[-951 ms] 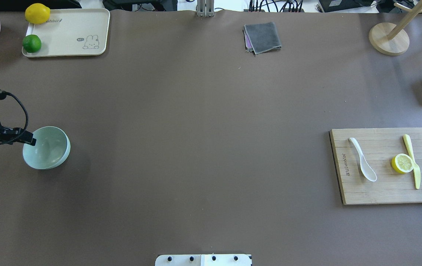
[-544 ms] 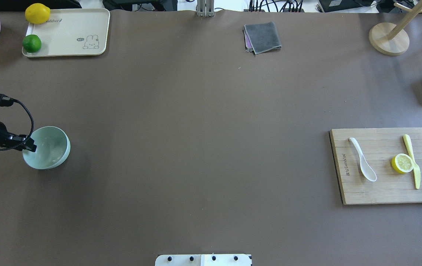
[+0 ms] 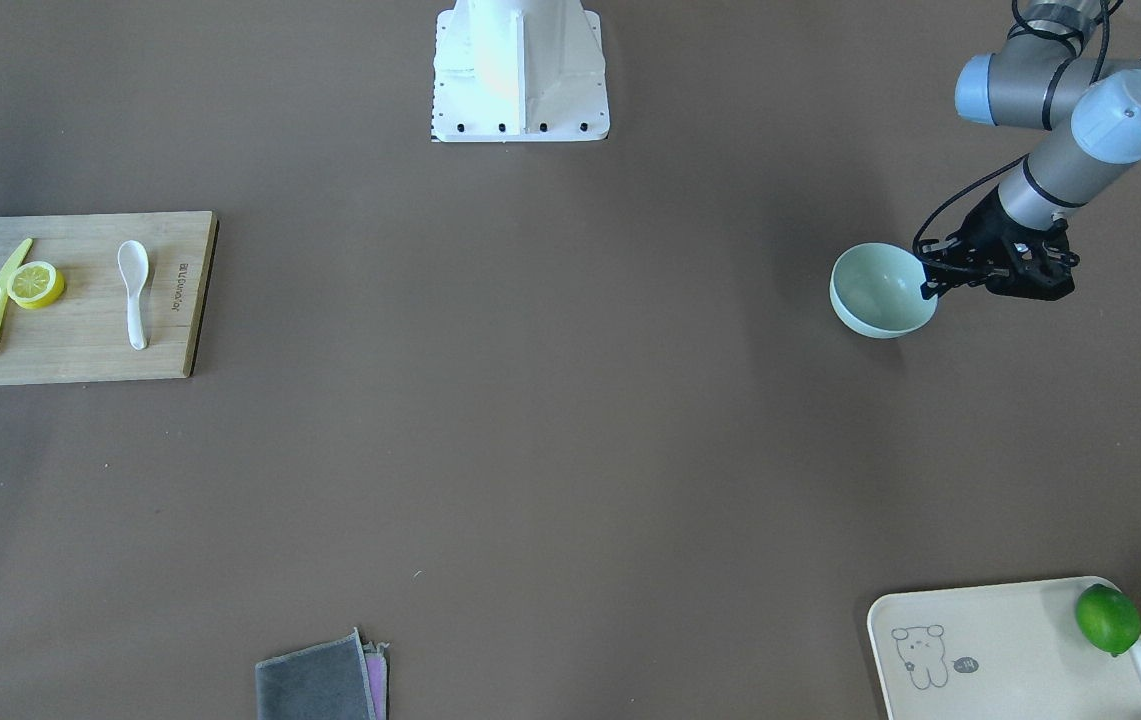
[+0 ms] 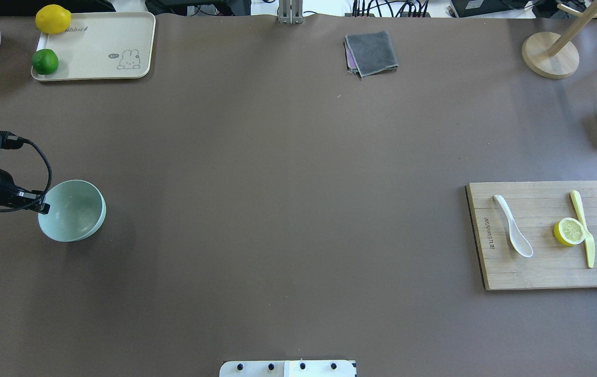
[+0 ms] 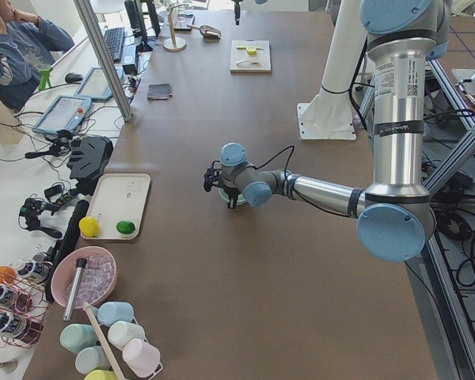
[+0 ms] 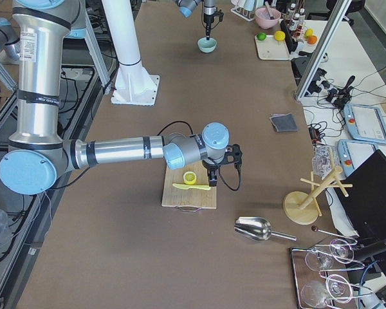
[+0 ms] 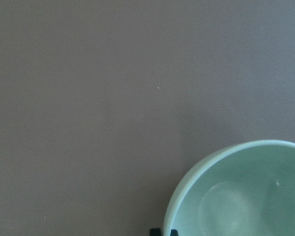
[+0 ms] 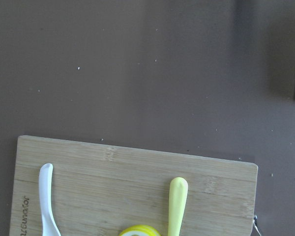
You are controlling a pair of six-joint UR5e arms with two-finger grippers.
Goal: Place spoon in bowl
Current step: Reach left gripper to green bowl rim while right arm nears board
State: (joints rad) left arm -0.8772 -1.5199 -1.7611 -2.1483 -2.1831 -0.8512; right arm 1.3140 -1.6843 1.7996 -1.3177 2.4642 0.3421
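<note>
Your bowl (image 4: 71,210) near the table's (image 4: 298,183) left edge, spoon (image 4: 513,233) far right on the cutting board (image 4: 539,272), lemon half (image 4: 569,231) and knife (image 4: 583,228) right of it.

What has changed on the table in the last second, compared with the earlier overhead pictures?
The pale mint-green round bowl shifted slightly toward the table's middle. It was moved by the left claw, which seems to pinch its rim. The small white soup spoon, the yellow knife and the lemon half stayed where they were on the wooden cutting board.
</note>
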